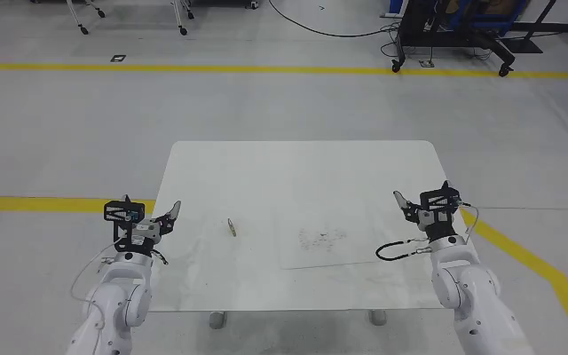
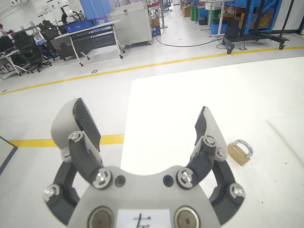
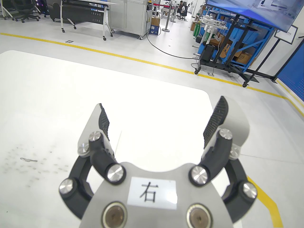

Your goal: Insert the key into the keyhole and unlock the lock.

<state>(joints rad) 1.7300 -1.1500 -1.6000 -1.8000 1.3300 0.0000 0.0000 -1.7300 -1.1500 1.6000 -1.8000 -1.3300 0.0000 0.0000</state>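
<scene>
Brass padlock (image 1: pixel 231 227) (image 2: pixel 239 153) with a silver shackle lay flat on the white tabletop (image 1: pixel 302 173), in its front-left part and nearer the front edge than the back. Toward the middle of the front edge sat a patch of dark smudges (image 1: pixel 321 238), and among them, in the right wrist view, a thin grey piece (image 3: pixel 28 159) too small to identify.

At the left edge, close to the front-left corner, the left gripper (image 1: pixel 151 209) (image 2: pixel 141 110) hung level and pointed across the table, its jaws spread wide and holding nothing. One ribbed pad (image 2: pixel 85 122) sat out over the floor and the other over the table's surface, with the padlock just beyond that inner finger. Well apart from it, the right gripper (image 1: pixel 423 197) (image 3: pixel 161 105) was posed at the right edge in the front half, likewise level, facing the back edge, fingers parted and empty. Both forearms came up from below the front edge, elbows bent outward.
</scene>
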